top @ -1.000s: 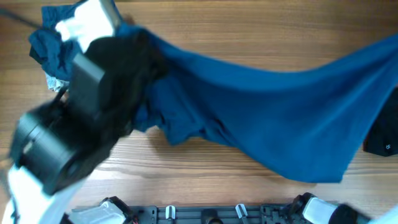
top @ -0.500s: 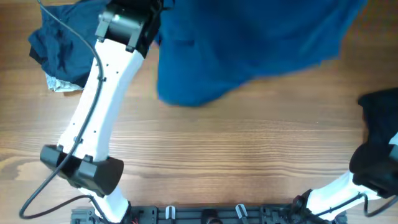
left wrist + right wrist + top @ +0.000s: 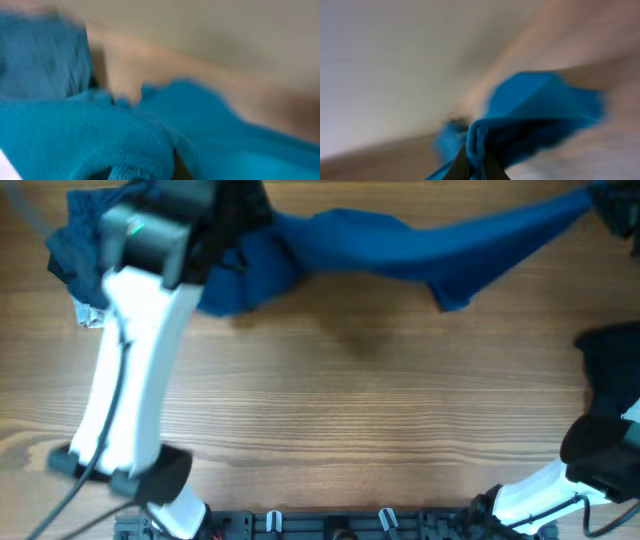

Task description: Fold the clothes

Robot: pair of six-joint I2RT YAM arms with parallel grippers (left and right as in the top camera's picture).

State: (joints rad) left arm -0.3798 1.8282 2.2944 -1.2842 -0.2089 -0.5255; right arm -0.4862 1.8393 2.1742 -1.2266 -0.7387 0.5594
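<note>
In the right wrist view we see the right claw (image 3: 473, 162) clenched on a rolled edge of the blue shirt (image 3: 540, 107), the cloth bunching just above the dark fingertips. The overhead view places that claw (image 3: 612, 202) at the far right corner. The left claw (image 3: 232, 215) is at the far left, closed, with the shirt (image 3: 400, 245) gathered against it and stretched in a long band between the two claws. The left wrist view shows none of its own fingers, only blurred blue cloth (image 3: 100, 135) filling the lower frame.

The overhead view shows us the white left arm (image 3: 125, 380), the navy clothes (image 3: 70, 245) heaped at the far left, a pale garment (image 3: 90, 315) peeking out beside them, and a black garment (image 3: 612, 350) at the right edge. All lie on the wooden tabletop (image 3: 360, 410). Both wrist views are smeared, and behind the cloth we make out a plain pale wall (image 3: 210, 30).
</note>
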